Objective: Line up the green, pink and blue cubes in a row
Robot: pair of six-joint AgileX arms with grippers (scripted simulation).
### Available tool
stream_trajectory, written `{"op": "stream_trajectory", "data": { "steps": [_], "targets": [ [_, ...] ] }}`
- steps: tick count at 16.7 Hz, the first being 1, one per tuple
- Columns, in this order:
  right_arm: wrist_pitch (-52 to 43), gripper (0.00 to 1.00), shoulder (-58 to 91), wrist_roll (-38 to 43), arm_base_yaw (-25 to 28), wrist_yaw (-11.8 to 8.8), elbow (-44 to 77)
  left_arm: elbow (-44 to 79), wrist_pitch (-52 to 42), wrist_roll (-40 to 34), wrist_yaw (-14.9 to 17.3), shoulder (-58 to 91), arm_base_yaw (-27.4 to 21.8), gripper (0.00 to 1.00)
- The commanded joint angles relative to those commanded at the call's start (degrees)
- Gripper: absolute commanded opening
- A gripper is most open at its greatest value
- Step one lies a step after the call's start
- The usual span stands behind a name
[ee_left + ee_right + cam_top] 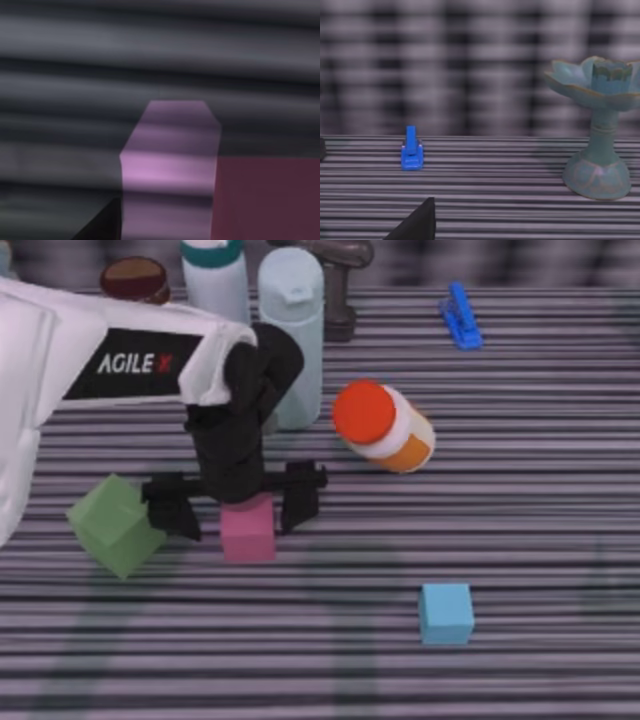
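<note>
While our left hand (236, 502) hangs wide open astride the pink cube (247, 529), bottles (292, 335) crowd behind; green cube (115, 525) sits left, blue cube (445, 613) right on the striped worktop (540, 500).

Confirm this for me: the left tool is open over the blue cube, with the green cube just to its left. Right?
Not quite. The top view shows the left tool open over the pink cube, not the blue cube, which sits alone farther to the table's right and nearer the bottom edge. The green cube is indeed just to the tool's left.
</note>
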Motion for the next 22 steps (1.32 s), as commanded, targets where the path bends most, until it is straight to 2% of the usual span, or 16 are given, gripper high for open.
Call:
{"op": "stream_trajectory", "data": {
  "steps": [9, 17, 22],
  "targets": [
    [0.00, 1.00, 0.00, 0.00, 0.00, 0.00, 0.00, 0.00, 0.00, 0.00, 0.00, 0.00, 0.00, 0.02],
    [0.00, 1.00, 0.00, 0.00, 0.00, 0.00, 0.00, 0.00, 0.00, 0.00, 0.00, 0.00, 0.00, 0.00],
    [0.00, 1.00, 0.00, 0.00, 0.00, 0.00, 0.00, 3.06, -5.10, 0.31, -0.61, -2.96, 0.48, 0.00]
  ]
}}
